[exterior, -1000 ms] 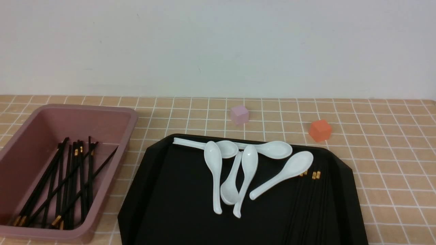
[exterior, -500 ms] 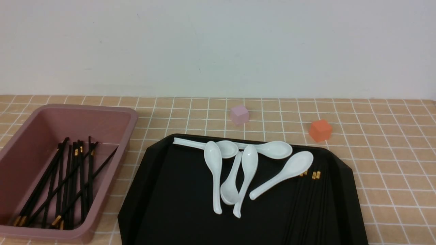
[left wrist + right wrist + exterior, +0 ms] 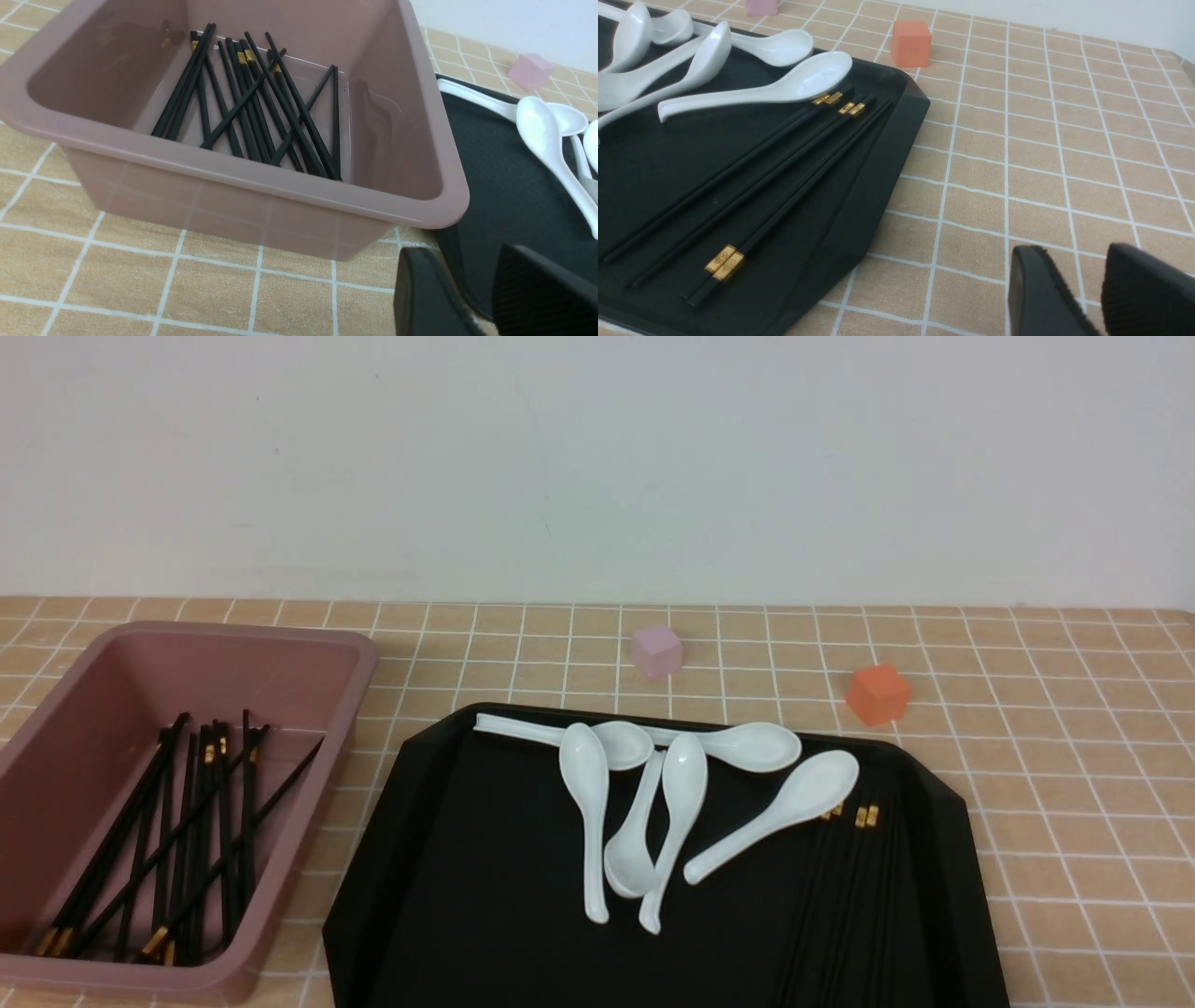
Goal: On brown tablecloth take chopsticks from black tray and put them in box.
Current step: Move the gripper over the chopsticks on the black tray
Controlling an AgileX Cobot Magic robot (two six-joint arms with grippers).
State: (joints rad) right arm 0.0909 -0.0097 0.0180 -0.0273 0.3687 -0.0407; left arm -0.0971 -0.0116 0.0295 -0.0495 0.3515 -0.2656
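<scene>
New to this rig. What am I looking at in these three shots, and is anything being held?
It is a two-armed robot. The wide shot comes from a camera between its arms, looking forward. The other two come from cameras on its left and right wrists, where the dark shapes at the edge are each arm's jaws, parted and holding nothing. On the brown tablecloth sit a pink box with black chopsticks inside and a black tray with white spoons and a few more chopsticks. Two cubes, pink and orange, stand behind the tray.
</scene>
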